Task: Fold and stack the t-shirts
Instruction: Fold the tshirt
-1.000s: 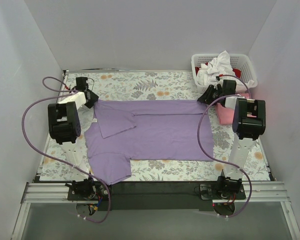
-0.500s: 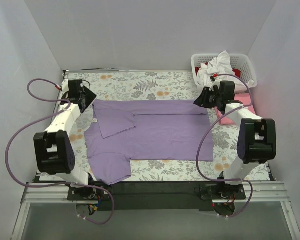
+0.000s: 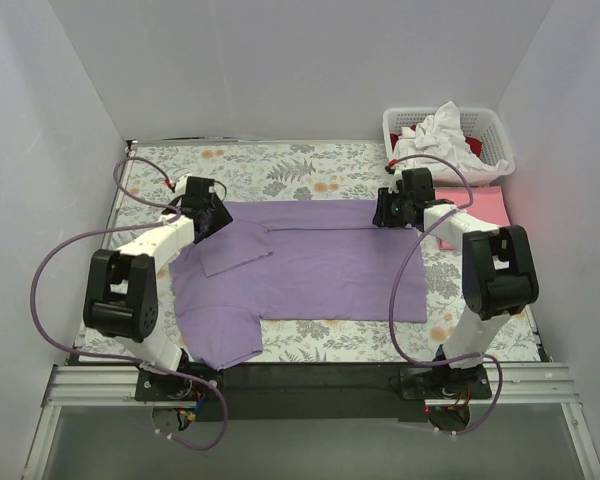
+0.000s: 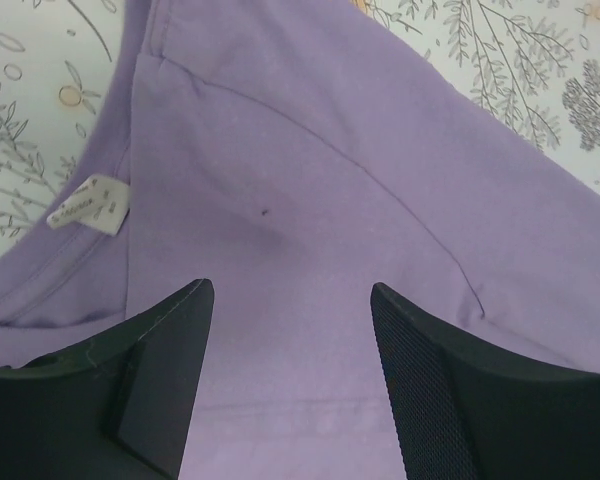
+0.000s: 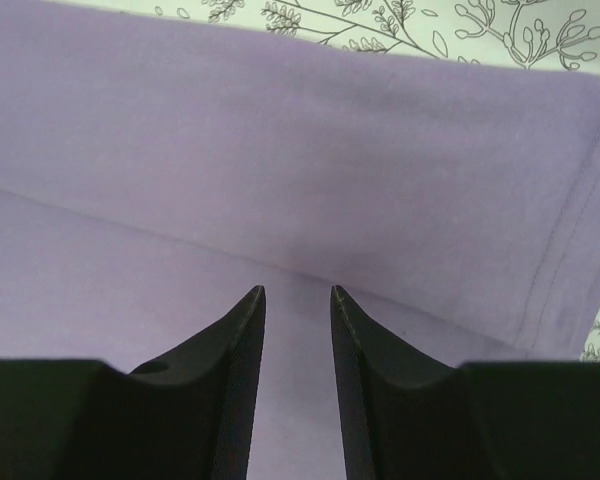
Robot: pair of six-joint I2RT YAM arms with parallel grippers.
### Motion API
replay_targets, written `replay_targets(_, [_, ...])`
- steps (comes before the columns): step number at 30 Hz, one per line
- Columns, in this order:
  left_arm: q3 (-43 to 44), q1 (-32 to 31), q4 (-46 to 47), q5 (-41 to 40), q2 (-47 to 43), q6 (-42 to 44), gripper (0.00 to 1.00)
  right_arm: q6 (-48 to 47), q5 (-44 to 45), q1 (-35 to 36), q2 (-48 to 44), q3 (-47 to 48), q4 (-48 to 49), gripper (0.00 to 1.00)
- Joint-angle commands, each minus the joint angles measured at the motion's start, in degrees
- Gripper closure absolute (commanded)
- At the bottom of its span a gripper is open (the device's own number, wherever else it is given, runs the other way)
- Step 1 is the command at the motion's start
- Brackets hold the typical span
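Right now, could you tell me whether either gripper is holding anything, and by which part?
Nothing is held: the left gripper and right gripper are open above the purple shirt, with no cloth pinched.

Your top camera looks down from above and behind both arm bases, taking in the whole floral cloth (image 3: 300, 165). Each wrist camera hangs close over the lavender t-shirt (image 3: 320, 260), looking forward between its own jaws. All three views share that shirt's far edge.

Spread t-shirt (image 3: 310, 265) centre, on cloth (image 3: 280, 165). Basket (image 3: 497, 143) at far right, crumpled t-shirts (image 3: 435, 130) in it. Flat t-shirt (image 3: 485, 205) just before basket.
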Motion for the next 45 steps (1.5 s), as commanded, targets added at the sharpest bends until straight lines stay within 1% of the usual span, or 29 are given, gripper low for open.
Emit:
replay_targets(1, [5.3, -0.3, 1.4, -2.1, 4.4, 2.1, 0.37, -1.7, 3.5, 0.7, 3.6, 5.5, -0.4, 0.6])
replay_targets(3, [6.7, -0.4, 1.3, -2.3, 6.7, 1.9, 0.37, -1.8, 4.5, 0.7, 6.1, 6.9, -0.4, 0.6])
replay_targets(9, [10.3, -0.4, 0.8, -6.4, 13.8, 0.5, 0.39, -2.6, 5.2, 0.7, 11.4, 12.2, -1.3, 0.61])
replay_targets(14, [11.9, 0.7, -3.2, -7.8, 17.4, -1.6, 0.41, -2.8, 3.6, 1.0, 16.0, 15.0, -2.6, 0.61])
replay_targets(21, [13.1, 3.9, -4.8, -5.0, 21.8, -3.3, 0.42, -2.3, 1.8, 1.6, 21.8, 19.4, -2.7, 0.61])
replay_targets(25, [15.3, 6.7, -5.8, -3.5, 24.0, -3.7, 0.42, -2.3, 1.0, 1.5, 26.8, 26.0, -4.2, 0.61])
replay_targets(33, [26.0, 7.6, -7.6, -2.8, 31.4, -2.6, 0.42, -3.0, 0.1, 1.6, 34.1, 37.6, -7.1, 0.61])
replay_targets(40, [31.5, 8.5, -8.4, -1.6, 35.8, -2.9, 0.42, -3.9, 0.6, 1.6, 40.5, 46.7, -9.3, 0.61])
replay_targets(45, [34.7, 8.6, -8.2, 0.2, 37.4, -2.5, 0.41, -3.6, 0.2, 1.4, 42.4, 51.7, -9.8, 0.6])
